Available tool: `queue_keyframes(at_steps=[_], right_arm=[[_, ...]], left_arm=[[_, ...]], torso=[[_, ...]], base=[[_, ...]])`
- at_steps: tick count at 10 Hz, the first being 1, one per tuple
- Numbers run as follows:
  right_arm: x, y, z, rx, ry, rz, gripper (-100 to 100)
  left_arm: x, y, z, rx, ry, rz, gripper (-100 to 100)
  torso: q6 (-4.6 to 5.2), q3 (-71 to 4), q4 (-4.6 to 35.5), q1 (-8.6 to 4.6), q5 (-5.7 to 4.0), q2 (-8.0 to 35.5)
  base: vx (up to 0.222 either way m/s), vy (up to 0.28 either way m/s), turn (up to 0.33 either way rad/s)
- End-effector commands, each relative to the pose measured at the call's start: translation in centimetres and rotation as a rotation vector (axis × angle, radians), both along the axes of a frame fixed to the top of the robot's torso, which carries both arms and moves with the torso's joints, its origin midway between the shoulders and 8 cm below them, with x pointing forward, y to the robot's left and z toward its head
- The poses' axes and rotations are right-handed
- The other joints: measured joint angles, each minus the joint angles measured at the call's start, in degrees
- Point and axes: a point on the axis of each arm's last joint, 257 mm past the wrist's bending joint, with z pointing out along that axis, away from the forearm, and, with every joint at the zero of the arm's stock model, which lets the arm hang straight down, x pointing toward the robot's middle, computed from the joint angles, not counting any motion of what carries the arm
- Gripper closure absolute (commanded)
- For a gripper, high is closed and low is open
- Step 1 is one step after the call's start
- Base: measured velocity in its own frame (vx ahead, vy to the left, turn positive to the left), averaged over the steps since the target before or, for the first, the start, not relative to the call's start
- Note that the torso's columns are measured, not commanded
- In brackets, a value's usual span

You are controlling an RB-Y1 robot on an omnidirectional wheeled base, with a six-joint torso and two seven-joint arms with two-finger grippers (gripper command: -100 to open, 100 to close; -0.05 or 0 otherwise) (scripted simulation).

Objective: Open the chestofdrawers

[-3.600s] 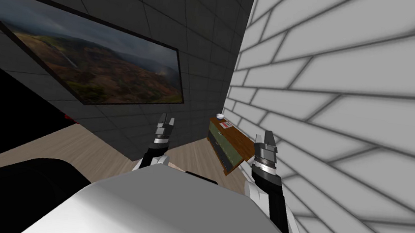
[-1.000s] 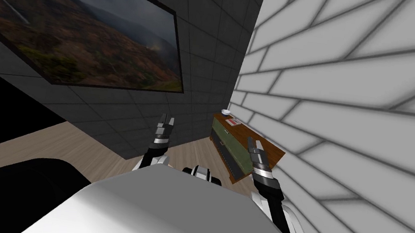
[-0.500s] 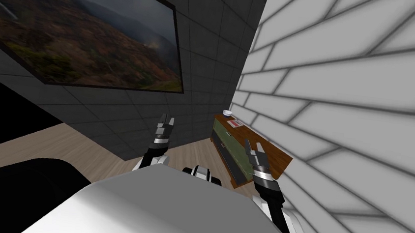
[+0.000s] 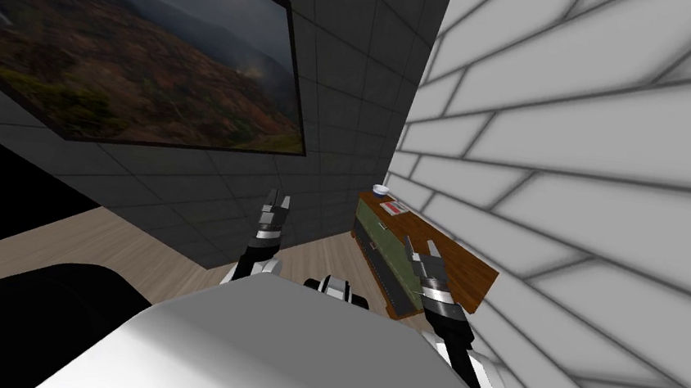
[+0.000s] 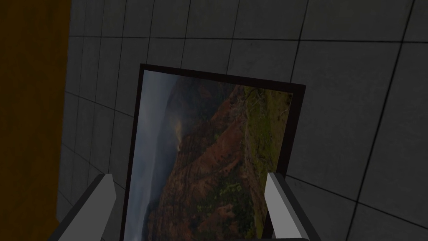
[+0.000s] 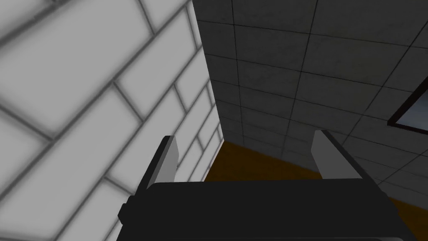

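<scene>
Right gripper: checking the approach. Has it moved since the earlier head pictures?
Yes. The right gripper has dropped and edged inward relative to the left gripper.

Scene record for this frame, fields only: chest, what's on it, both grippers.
chest: against the white brick wall; brown top, green front; drawers look shut
on top: small white bowl and a red-and-white flat item, far end
left gripper: open, empty, raised left of the chest
right gripper: open, empty, before the chest's near end in the head view
contact: none seen
</scene>
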Motion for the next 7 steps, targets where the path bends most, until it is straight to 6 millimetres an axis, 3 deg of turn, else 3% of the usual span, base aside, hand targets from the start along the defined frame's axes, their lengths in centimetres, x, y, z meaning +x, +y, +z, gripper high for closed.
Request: queue_keyframes(at_steps=[1, 2, 4, 5, 6, 7], right_arm=[[-0.1, -0.2, -1.2, -0.1, 0.02, -0.033, -100], [-0.1, -0.4, -2.3, -0.162, 0.044, -0.05, -100], [-0.1, -0.4, -2.3, -0.193, 0.041, -0.062, -100], [-0.3, -0.7, -3.6, -0.267, 0.065, -0.08, -100], [-0.3, -0.7, -3.6, -0.288, 0.062, -0.088, -100], [-0.4, -1.0, -4.9, -0.355, 0.088, -0.1, -100]], left_arm=[[0.0, 0.0, 0.0, 0.0, 0.0, 0.0, 0], [0.0, 0.0, 0.0, 0.0, 0.0, 0.0, 0], [0.0, 0.0, 0.0, 0.0, 0.0, 0.0, 0], [0.0, 0.0, 0.0, 0.0, 0.0, 0.0, 0], [0.0, 0.0, 0.0, 0.0, 0.0, 0.0, 0], [0.0, 0.0, 0.0, 0.0, 0.0, 0.0, 0]], torso=[[-0.01, 0.0, 0.0, -0.01, -0.01, -0.1], [0.0, -0.1, 0.0, 0.02, 0.0, -0.1], [0.0, -0.1, 0.0, 0.04, 0.01, -0.1], [0.0, 0.0, 0.0, 0.0, 0.0, 0.0], [-0.01, 0.0, 0.0, -0.01, -0.01, -0.1], [0.0, -0.1, 0.0, 0.01, 0.0, -0.1]], base=[[0.065, 0.013, 0.023], [0.074, 0.018, 0.034], [0.051, 0.016, 0.013], [0.056, 0.009, 0.05], [0.066, 0.014, 0.026], [0.107, 0.015, 0.037]])
